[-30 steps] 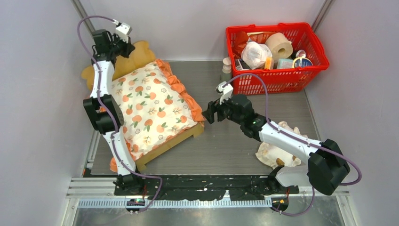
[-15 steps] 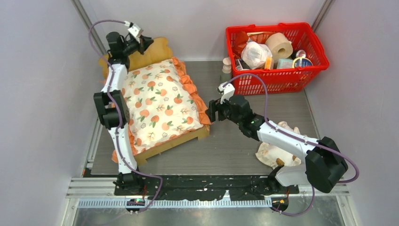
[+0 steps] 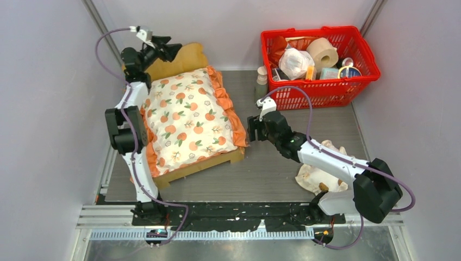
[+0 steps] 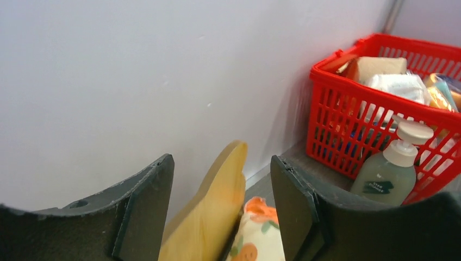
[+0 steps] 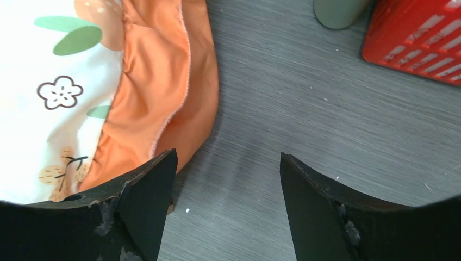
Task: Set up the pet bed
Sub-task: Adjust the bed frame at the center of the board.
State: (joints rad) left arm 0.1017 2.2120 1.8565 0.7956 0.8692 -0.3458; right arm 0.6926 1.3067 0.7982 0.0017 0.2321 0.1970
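While the pet bed (image 3: 204, 163) is stood at the left of the table (image 3: 272, 168), a cushion (image 3: 190, 117) is carried on it | headboard (image 4: 212, 201) is below left gripper (image 4: 221, 158), jaws apart | right gripper (image 5: 228, 155) is held spread beside the cushion's right ruffle | basket (image 3: 318, 89) is seen far right

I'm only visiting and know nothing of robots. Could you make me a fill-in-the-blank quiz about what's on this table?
1. The fruit-print ___ lies on the wooden bed.
2. The basket holding a toilet roll is ___.
3. The left gripper has its jaws open above the bed's ___.
4. The right gripper hangs open over the table, beside an ___ ruffle.

Missing words: cushion; red; headboard; orange.
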